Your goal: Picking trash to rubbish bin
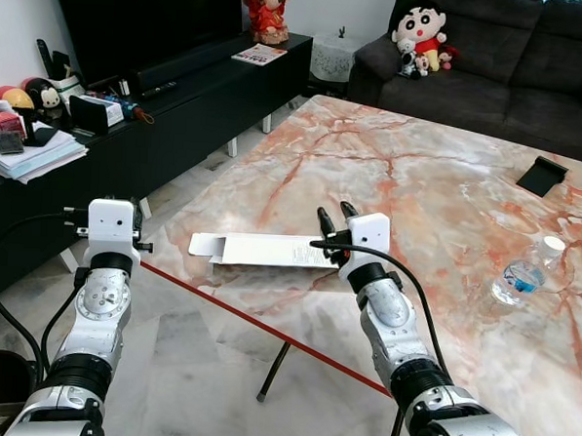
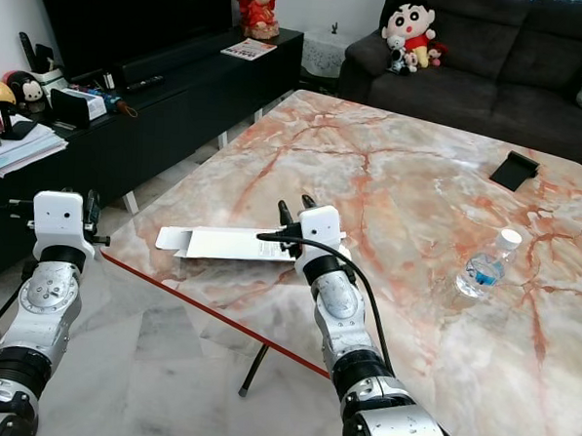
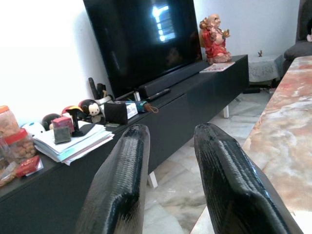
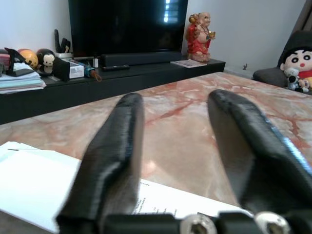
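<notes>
Flat white box (image 1: pixel 262 249) lies near tabletop (image 1: pixel 439 187) edge, long way left-right. Right hand (image 1: pixel 334 220), fingers apart, sits over box's right end, so it's way closer. Left hand (image 3: pixel 168 161), fingers apart too, off tabletop.

A flattened white carton (image 1: pixel 260 249) is lying flat on the marble table (image 1: pixel 420 186) near its front edge, end flaps open; a clear plastic bottle (image 1: pixel 527 272) is standing upright, well apart toward the right.

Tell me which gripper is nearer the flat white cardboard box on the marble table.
Right gripper, open, hovers over the flat white cardboard box's end; left gripper is off the table edge.
</notes>
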Robot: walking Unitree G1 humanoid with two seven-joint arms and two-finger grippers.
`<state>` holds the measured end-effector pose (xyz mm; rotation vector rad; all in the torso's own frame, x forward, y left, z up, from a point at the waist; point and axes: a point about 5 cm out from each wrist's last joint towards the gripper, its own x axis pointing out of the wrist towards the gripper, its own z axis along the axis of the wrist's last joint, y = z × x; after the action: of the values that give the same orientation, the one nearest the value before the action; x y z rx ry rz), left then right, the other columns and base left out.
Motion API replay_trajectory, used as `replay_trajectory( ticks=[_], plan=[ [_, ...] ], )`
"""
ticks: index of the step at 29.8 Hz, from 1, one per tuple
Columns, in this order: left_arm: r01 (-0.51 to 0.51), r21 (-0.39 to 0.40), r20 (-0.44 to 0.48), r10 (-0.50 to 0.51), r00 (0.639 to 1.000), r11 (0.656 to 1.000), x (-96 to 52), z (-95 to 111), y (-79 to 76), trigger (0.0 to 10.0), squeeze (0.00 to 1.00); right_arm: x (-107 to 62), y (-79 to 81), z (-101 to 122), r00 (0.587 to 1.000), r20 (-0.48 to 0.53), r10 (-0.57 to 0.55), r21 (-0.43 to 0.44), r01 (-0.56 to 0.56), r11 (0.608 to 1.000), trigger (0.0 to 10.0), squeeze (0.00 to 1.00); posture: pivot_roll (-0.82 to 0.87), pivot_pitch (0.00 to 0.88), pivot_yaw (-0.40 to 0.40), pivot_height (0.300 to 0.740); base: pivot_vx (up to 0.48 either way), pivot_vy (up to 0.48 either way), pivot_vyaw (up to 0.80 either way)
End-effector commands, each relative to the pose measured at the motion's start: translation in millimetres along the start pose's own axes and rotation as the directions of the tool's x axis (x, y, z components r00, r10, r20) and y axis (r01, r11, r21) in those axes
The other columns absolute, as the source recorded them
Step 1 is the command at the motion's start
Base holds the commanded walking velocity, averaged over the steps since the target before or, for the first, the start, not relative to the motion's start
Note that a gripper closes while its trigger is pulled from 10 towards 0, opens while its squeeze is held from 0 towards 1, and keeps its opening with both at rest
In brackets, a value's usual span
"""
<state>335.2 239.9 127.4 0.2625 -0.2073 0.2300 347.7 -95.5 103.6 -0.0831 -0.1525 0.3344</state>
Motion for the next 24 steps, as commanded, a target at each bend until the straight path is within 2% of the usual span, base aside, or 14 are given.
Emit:
replay_trajectory(
  ticks=[1, 9, 13, 24],
  plan=[
    [0.012, 0.002, -0.004, -0.012, 1.0, 1.0, -0.7, 0, -1.3, 10.0, 0.0, 0.0, -2.0, 3, 1.0, 0.02, 0.008, -0.014, -0.008, 1.0, 10.0, 1.0, 0.07, 0.011, -0.05, 0.74, 0.0, 0.0, 0.0],
    [0.02, -0.001, -0.008, -0.02, 1.0, 1.0, -1.1, -1, -3.1, 10.0, 0.0, -3.2, -0.2, 3, 0.998, 0.036, 0.052, -0.044, -0.05, 0.998, 10.0, 1.0, 0.07, 0.01, -0.053, 0.74, 0.0, 0.0, 0.0],
    [0.026, -0.005, -0.011, -0.026, 1.0, 1.0, -1.3, -2, -4.4, 10.0, 0.0, -13.0, -1.5, -6, 0.996, 0.013, 0.089, -0.12, -0.087, 0.989, 10.0, 1.0, 0.07, 0.01, -0.052, 0.74, 0.0, 0.0, 0.0],
    [0.035, -0.008, -0.017, -0.036, 0.999, 0.999, -2.6, -3, -6.4, 10.0, 0.0, -29.0, 3.9, -21, 0.979, -0.054, 0.195, -0.234, -0.203, 0.951, 10.0, 1.0, 0.06, 0.015, -0.054, 0.74, 0.0, 0.0, 0.0]
  ],
)
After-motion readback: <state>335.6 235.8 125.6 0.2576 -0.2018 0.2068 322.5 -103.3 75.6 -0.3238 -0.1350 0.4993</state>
